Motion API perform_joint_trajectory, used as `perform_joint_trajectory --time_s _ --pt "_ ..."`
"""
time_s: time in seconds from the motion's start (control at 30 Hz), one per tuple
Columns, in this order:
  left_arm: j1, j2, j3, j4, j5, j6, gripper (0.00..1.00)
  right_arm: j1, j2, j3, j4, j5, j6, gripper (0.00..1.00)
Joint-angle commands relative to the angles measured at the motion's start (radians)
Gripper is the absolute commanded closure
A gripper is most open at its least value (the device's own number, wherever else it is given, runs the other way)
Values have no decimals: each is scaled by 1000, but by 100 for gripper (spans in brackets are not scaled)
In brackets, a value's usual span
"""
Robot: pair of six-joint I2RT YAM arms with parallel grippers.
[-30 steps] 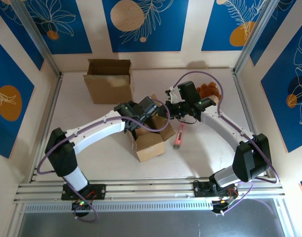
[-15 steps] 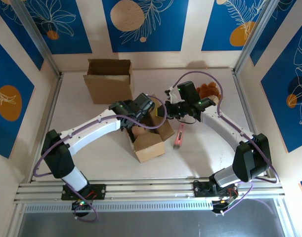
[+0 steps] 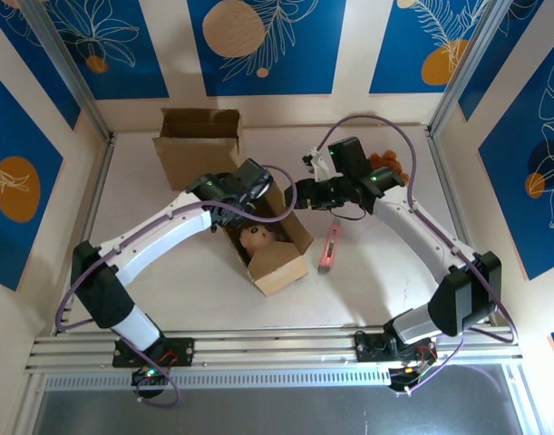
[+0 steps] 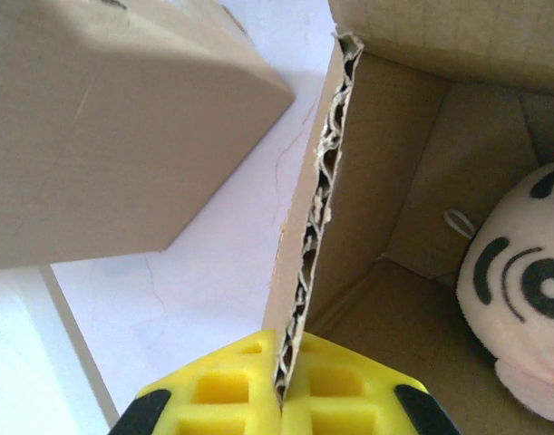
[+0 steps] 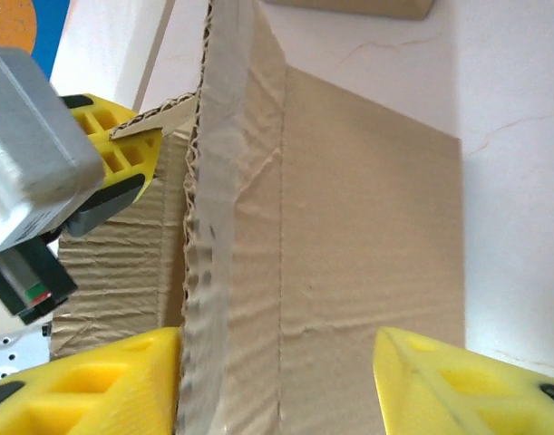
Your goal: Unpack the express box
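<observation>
The express box (image 3: 281,258) lies mid-table with its flaps spread, and a plush toy (image 3: 256,237) with a drawn face lies inside. My left gripper (image 3: 257,192) is at the box's far left corner. In the left wrist view this left gripper (image 4: 286,362) is shut on the corrugated edge of a box flap (image 4: 313,208), with the plush toy (image 4: 521,299) to the right inside. My right gripper (image 3: 300,194) hovers at the far right flap. In the right wrist view the right gripper (image 5: 277,353) stands open over that taped flap (image 5: 349,254), gripping nothing.
A larger open cardboard box (image 3: 199,147) stands at the back left. A red utility knife (image 3: 328,249) lies just right of the express box. A brown teddy (image 3: 385,166) sits behind the right arm. Aluminium rails and walls enclose the table (image 3: 168,290).
My left gripper shut on the left flap and pulled it up and back, exposing the plush toy. My right gripper opened, let go of the right flap and lifted slightly.
</observation>
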Motion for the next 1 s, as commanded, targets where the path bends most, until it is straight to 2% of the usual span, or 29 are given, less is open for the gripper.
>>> perform_joint_trajectory --time_s 0.0,0.1,0.2,0.23,0.27,0.37,0.4,0.53,0.6,0.73,0.97 --pt "23 -41 53 -81 64 -64 100 14 -99 46 -92 94 -100 41" --pt "37 -44 71 -108 103 -92 100 77 -179 52 -113 239 -161 41" --pt "50 -42 98 -141 144 -110 100 219 -260 40 -104 425 -247 45" --pt "54 -40 108 -152 162 -117 100 272 -284 33 -93 476 -275 49" --pt "58 -37 115 -160 173 -122 100 317 -301 27 -80 509 -294 56" --pt "70 -29 141 -190 211 -135 100 452 -339 4 -29 577 -362 96" --pt "72 -26 151 -201 223 -140 100 500 -346 -11 -3 615 -390 100" --pt "86 -24 180 -233 278 -153 100 675 -336 -82 122 800 -544 100" --pt "93 -27 189 -239 314 -155 100 728 -325 -126 199 872 -622 100" --pt "108 -36 191 -242 378 -154 100 743 -304 -202 312 903 -717 100" --pt "125 -49 178 -239 422 -155 100 766 -221 -218 353 959 -759 100"
